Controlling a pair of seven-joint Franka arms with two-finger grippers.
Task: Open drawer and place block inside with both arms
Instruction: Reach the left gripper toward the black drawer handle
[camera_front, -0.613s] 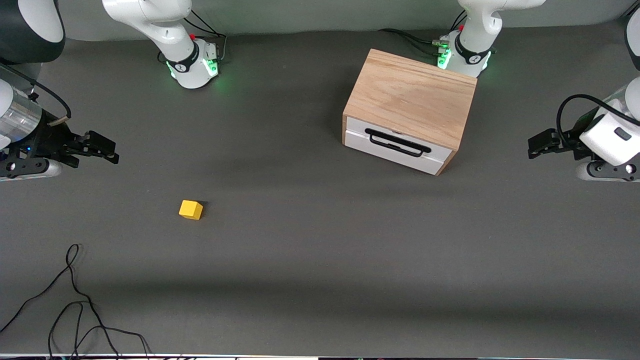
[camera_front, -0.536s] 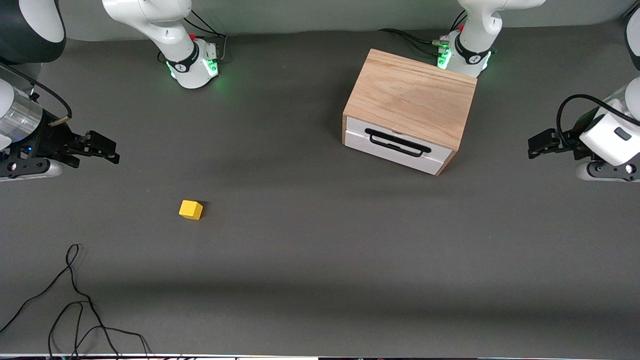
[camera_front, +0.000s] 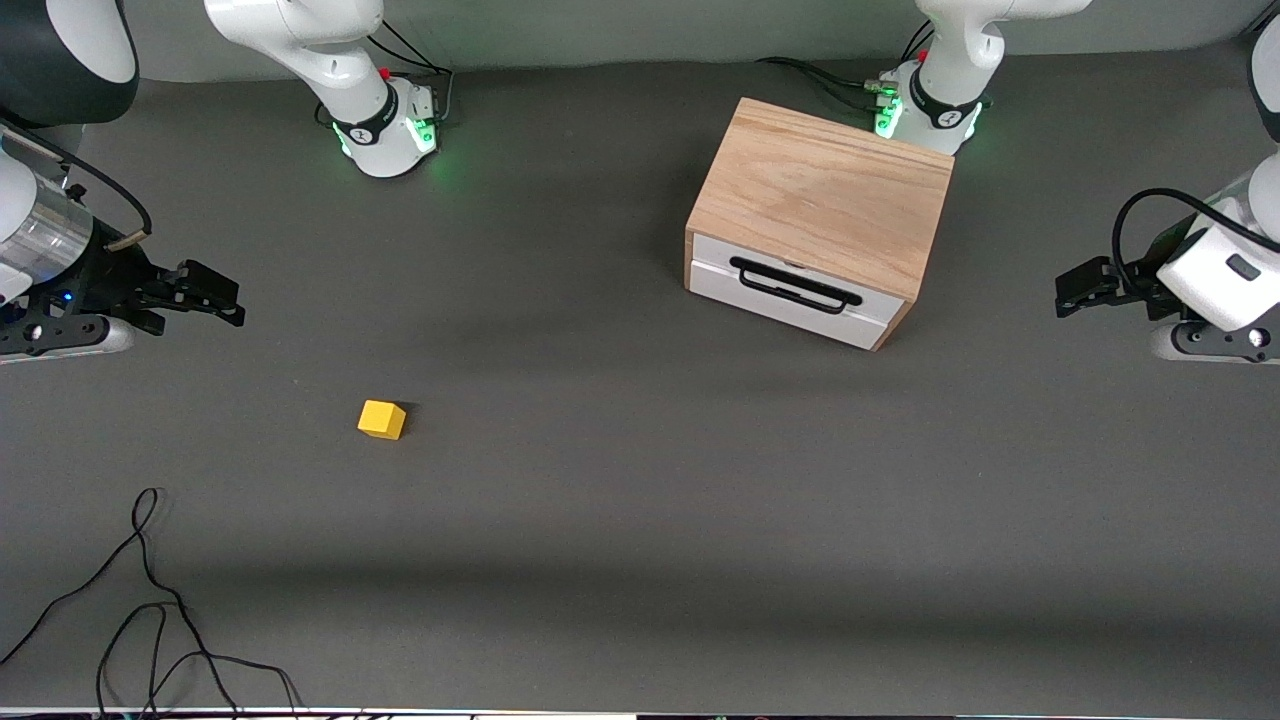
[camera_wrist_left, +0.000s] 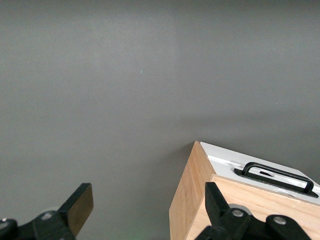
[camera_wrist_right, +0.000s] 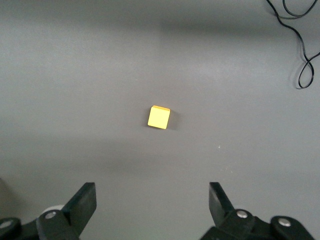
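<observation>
Right gripper (camera_front: 215, 292): up in the air over bare table at the right arm's end, fingers spread wide, nothing between them. The right wrist view confirms this: both fingertips (camera_wrist_right: 82, 200) stand far apart over grey mat, and the yellow block (camera_wrist_right: 159, 117) lies ahead of the gap between them, well apart from either finger.

Left gripper (camera_front: 1078, 285): up in the air over bare table at the left arm's end, released and empty. In the left wrist view its two fingers (camera_wrist_left: 80, 205) stand wide apart, with the corner of the cabinet (camera_wrist_left: 187, 200) showing between them at a lower level, untouched.

Yellow block (camera_front: 382, 419): resting flat on the table (camera_front: 640, 520), free of both grippers, nearer to the front camera than the right gripper and well apart from the cabinet.

Oak cabinet (camera_front: 820, 190): standing on the table close to the left arm's base (camera_front: 925, 110), turned at a slant. Its drawer (camera_front: 790, 300) is closed, the white front panel flush with the cabinet face. The black wire handle (camera_front: 795, 285) is untouched; it also shows in the left wrist view (camera_wrist_left: 275, 176), well apart from the left gripper's fingers.

Loose black cable (camera_front: 150, 600): lying in loops on the table at the right arm's end, nearer to the front camera than the block; part of it appears in the right wrist view (camera_wrist_right: 300, 45).
</observation>
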